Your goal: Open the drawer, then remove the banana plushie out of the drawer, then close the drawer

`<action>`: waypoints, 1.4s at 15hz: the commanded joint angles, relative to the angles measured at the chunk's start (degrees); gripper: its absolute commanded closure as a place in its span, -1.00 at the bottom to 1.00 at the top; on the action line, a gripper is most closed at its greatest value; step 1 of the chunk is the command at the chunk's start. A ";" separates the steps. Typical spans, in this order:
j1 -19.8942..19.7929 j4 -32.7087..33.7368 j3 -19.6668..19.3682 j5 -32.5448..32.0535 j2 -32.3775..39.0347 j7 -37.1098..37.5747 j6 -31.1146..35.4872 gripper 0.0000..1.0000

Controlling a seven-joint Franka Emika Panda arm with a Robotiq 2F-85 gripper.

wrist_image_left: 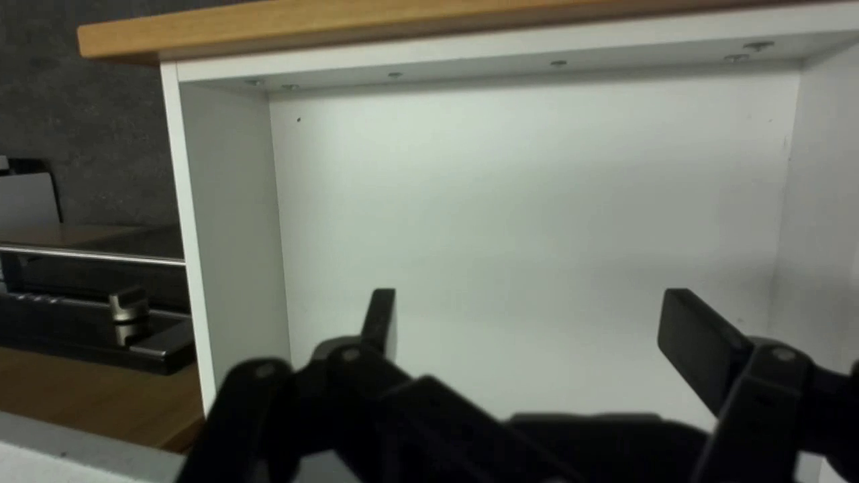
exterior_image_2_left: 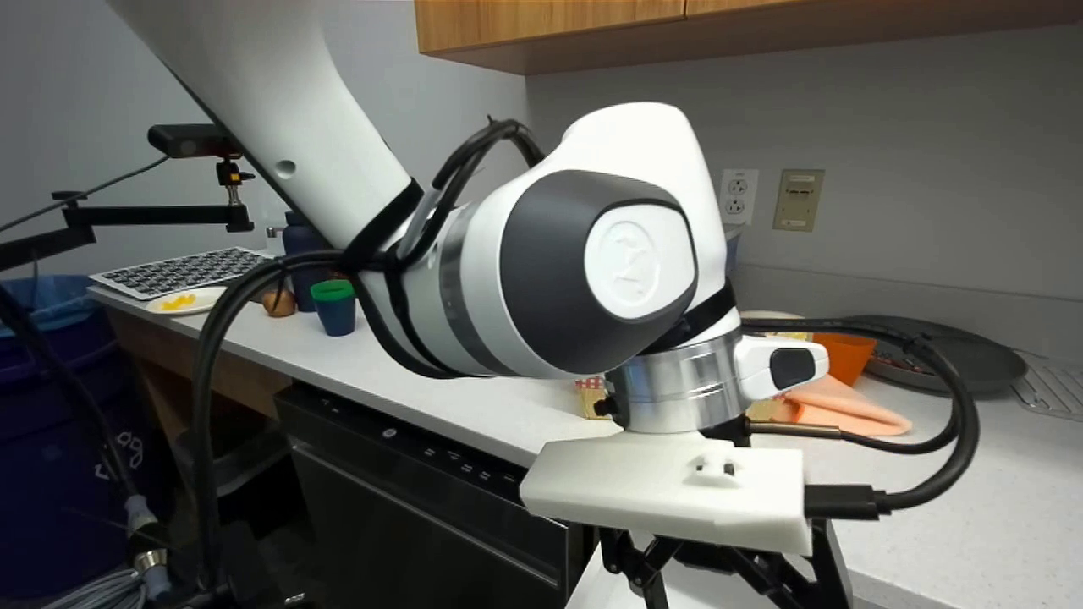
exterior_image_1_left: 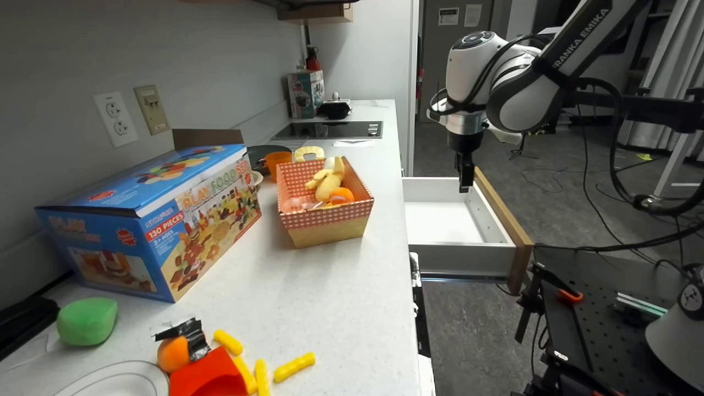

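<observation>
The drawer is pulled out from under the counter, with white walls and floor and a tan wooden front edge. In the wrist view, the visible part of the drawer floor is bare. My gripper hangs over it, jaws wide apart and nothing between them. In an exterior view the gripper points down near the drawer's wooden front; whether it touches anything there I cannot tell. A pale yellow banana plushie lies up on the counter, inside the red checkered basket.
The basket stands on the white counter, near the edge beside the drawer. Behind it are an orange cup and a dark pan. A blue play food box stands by the wall. Yellow sticks and a red holder lie in front.
</observation>
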 commanded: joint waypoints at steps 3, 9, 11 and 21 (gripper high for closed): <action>-2.58 -4.42 -0.58 -0.62 -2.13 0.41 -4.63 -1.00; -4.94 -5.23 -2.08 -0.54 -0.98 0.51 -9.25 -1.00; -5.31 -4.79 -2.42 -1.04 -0.39 0.95 -10.82 -1.00; -5.47 -4.86 -2.44 -3.31 0.39 3.54 -10.24 -1.00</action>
